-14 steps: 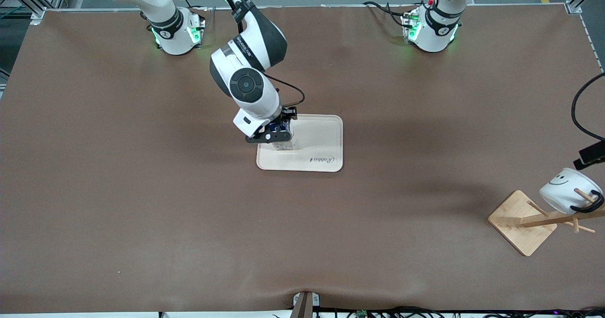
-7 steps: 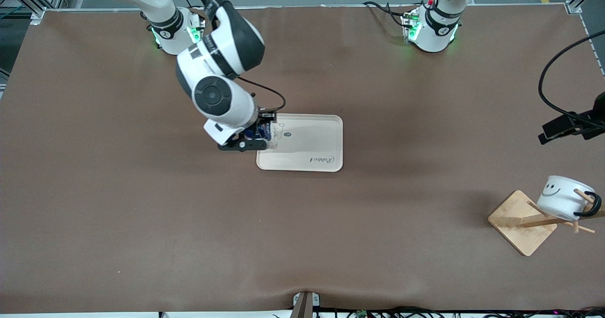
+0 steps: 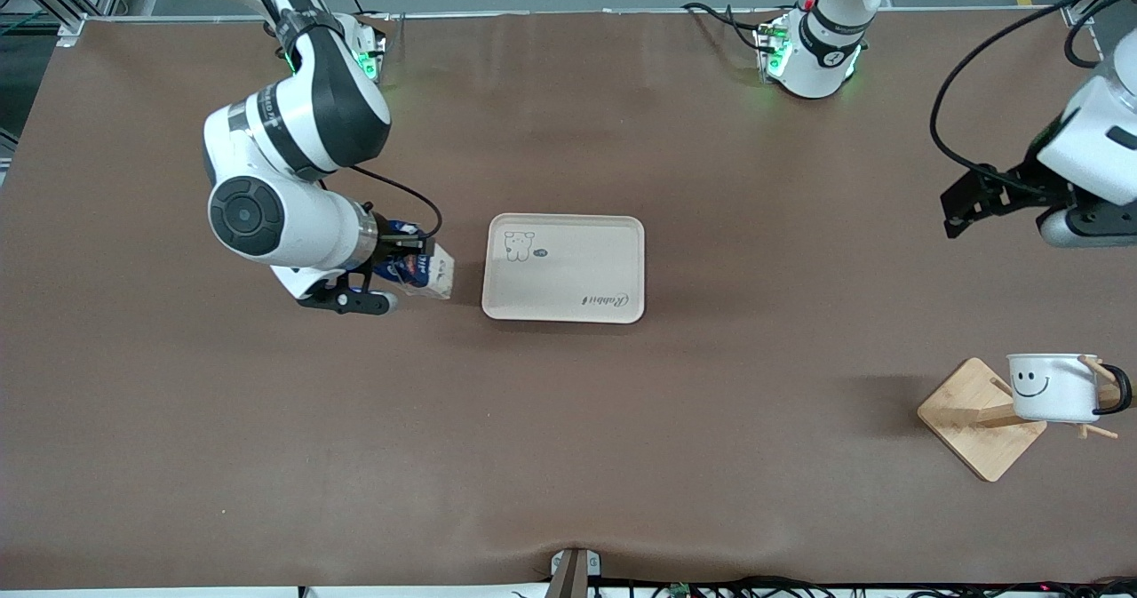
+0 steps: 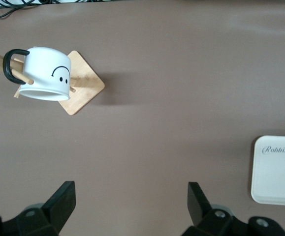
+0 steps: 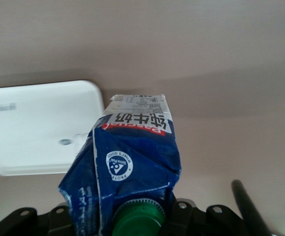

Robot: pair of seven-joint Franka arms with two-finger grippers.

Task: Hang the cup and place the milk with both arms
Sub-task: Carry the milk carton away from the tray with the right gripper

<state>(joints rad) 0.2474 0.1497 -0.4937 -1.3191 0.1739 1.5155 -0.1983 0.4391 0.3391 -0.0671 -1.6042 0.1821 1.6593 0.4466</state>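
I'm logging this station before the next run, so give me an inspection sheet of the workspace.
Surface: brown table cover, creased at the edge nearest the front camera.
Job's things: white smiley-face mug hangs by its black loop handle on the bamboo peg rack; blue-and-white milk carton tilted, off the cream rectangular tray, which holds nothing.
Clutter: nothing seen.
Grippers: right gripper shut on the carton beside the tray; left gripper open, above the table.
Cables: black cable loops from the left arm.
Surroundings: grey floor.
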